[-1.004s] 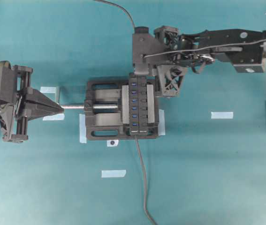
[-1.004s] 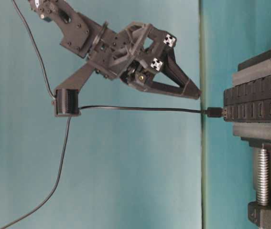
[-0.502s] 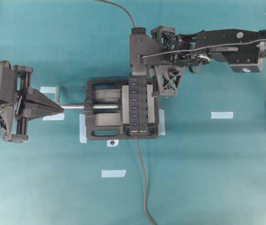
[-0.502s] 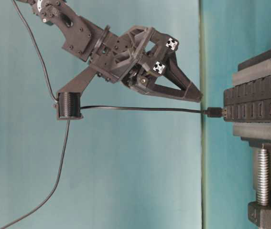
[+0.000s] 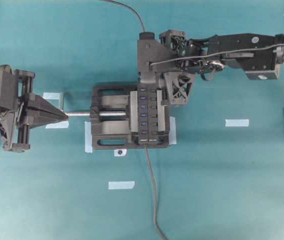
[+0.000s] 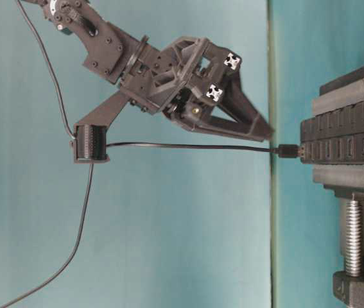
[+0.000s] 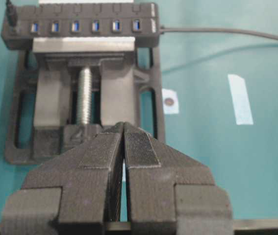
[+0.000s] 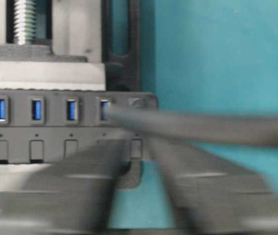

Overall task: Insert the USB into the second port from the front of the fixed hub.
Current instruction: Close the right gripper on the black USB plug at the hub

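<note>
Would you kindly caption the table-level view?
USB plugged into the fixed hub; right gripper open just above.

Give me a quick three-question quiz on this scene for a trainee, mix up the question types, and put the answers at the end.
1. True or false: the left hand is shut with nothing between its fingers.
2. Multiple choice: at which part of the hub does the small black plug meet it? A, the end where the hub's thick cord leaves. B, the opposite end. C, the middle.
3. Fill in: the hub is clamped in a black ____ with a silver screw.

Key: 1 true. 2 B. 3 vise.
</note>
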You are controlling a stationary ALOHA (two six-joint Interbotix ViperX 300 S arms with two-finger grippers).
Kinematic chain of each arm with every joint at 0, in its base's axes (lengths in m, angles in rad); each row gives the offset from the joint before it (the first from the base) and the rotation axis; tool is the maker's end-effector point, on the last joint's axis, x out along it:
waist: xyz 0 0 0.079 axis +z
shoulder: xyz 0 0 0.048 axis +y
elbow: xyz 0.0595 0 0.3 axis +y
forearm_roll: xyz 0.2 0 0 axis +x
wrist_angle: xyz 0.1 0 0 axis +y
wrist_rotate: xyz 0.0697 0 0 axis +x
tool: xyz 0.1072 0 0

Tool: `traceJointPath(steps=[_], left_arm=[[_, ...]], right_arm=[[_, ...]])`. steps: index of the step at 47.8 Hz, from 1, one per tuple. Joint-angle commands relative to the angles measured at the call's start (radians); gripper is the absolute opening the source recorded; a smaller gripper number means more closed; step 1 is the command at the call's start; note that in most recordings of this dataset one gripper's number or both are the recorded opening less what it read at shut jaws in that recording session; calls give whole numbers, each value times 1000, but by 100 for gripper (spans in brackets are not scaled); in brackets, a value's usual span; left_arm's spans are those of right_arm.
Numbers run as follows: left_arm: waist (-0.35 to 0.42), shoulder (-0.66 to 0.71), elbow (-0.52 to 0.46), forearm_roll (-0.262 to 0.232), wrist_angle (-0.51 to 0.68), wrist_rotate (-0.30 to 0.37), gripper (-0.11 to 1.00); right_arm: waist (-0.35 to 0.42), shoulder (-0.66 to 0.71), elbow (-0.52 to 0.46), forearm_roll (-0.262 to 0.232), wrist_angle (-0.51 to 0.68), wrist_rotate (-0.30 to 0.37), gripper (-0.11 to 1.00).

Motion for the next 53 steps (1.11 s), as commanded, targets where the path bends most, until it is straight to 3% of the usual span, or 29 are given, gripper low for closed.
traceJointPath(steps=[1, 7, 9, 16, 53], left_arm=[[0, -2, -23, 2, -5, -2, 0], [0, -2, -21, 2, -5, -2, 0], [0, -2, -23, 2, -5, -2, 0], [0, -3, -23, 2, -3, -3, 0], [0, -6, -20, 2, -5, -3, 0]], right_arm=[[6, -12, -25, -2, -6, -3, 54], [11, -5, -26, -2, -6, -3, 85], [11, -3, -28, -2, -6, -2, 89], [11, 3, -38, -2, -6, -2, 83], [-3, 66, -95, -3, -2, -3, 80]])
